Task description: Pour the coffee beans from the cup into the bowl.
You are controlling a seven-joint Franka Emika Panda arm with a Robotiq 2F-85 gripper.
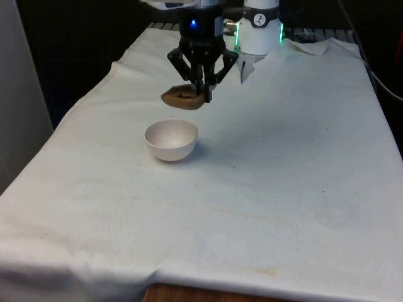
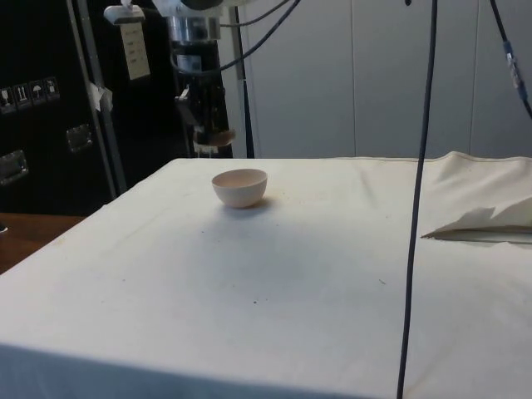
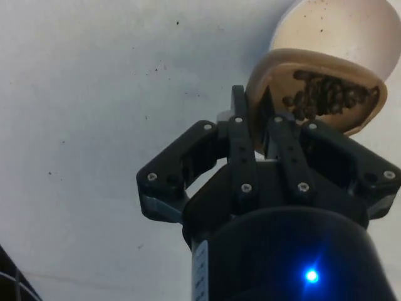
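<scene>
Brown and shallow, the cup [image 1: 181, 97] hangs in the air with its load of coffee beans [image 3: 322, 95] still inside, gripped by its rim. In the wrist view the beans lie heaped in the cup and none is seen falling. The black gripper [image 1: 203, 90] is clamped on that rim, one finger inside the wall and one outside, with the cup jutting out sideways from the fingertips towards the front view's left.

Below the gripper and a little nearer the camera in the front view stands the white bowl [image 1: 171, 139], upright on the cloth and well apart from the cup in height. A few dark specks show on its inner wall in the wrist view; whether these are beans or marks cannot be told.

Judgement on the step: the carry is done or nearly so, and the pour itself is not yet begun, as the cup sits close to level. The next move calls for the cup's mouth to be brought squarely over the bowl's opening, then a roll of the wrist so that the beans run over the lip away from the fingers. A lower start would lessen the chance of beans bouncing out.

The white arm [image 2: 193, 33] comes down near vertical from above, gripper pointing straight at the table [image 1: 283, 189].
</scene>
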